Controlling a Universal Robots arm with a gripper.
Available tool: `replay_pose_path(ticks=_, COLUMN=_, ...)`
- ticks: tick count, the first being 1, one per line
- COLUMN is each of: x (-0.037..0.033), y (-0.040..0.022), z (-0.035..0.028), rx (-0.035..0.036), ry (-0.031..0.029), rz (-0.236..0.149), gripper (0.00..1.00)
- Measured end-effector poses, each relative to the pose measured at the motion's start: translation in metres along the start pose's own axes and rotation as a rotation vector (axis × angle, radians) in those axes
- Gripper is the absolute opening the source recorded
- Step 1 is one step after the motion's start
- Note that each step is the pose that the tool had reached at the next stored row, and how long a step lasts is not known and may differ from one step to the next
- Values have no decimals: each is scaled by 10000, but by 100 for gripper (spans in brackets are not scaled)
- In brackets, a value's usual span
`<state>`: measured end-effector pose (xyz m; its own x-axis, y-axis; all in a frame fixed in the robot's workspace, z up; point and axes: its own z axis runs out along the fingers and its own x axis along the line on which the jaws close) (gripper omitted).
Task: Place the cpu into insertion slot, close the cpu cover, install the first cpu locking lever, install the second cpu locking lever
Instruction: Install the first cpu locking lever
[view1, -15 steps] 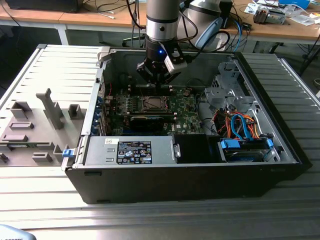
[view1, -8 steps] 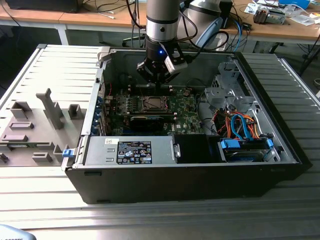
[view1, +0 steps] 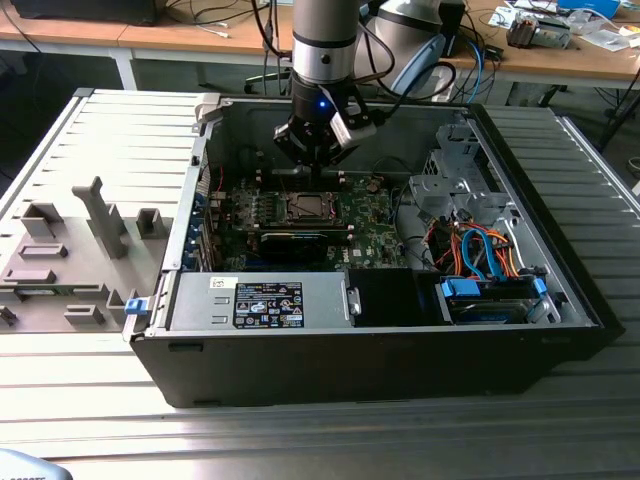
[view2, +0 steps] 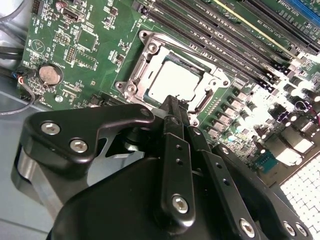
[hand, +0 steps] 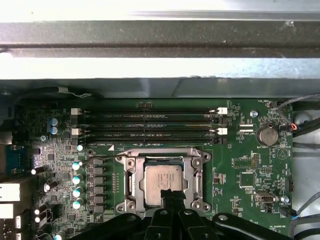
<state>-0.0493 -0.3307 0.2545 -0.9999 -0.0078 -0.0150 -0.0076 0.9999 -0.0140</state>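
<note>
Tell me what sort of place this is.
Probably a robotics lab or electronics workshop: an opened computer case lies on a ribbed metal table, the tool hangs over its motherboard, and cable-strewn wooden desks stand behind.

The computer case (view1: 400, 350) stands at the centre of the exterior view, on the table (view1: 100, 430). A fixture tray (view1: 70, 250) lies on the table at the exterior view's left, just beside the case.

Inside the case, the motherboard (view1: 370, 225) lies flat at upper centre. The power supply (view1: 260, 300) sits in front of it, and the drive bay (view1: 490, 295) is at the exterior view's right.

The cpu (hand: 162, 181) lies in the insertion slot (hand: 164, 160) on the motherboard, with the cpu cover (hand: 133, 182) flat around it. Memory slots (hand: 150, 125) run between the insertion slot and the case wall (hand: 160, 45).

The gripper (view1: 318, 178) hangs over the insertion slot.
</note>
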Motion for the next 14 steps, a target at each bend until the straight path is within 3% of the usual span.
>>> replay_pose_path(ticks=5, x=0, y=0, z=0, rx=-38, ry=-3, rz=-179, gripper=11)
replay_pose_path(ticks=14, x=5, y=0, z=0, rx=-39, ry=-4, rz=-218, gripper=11)
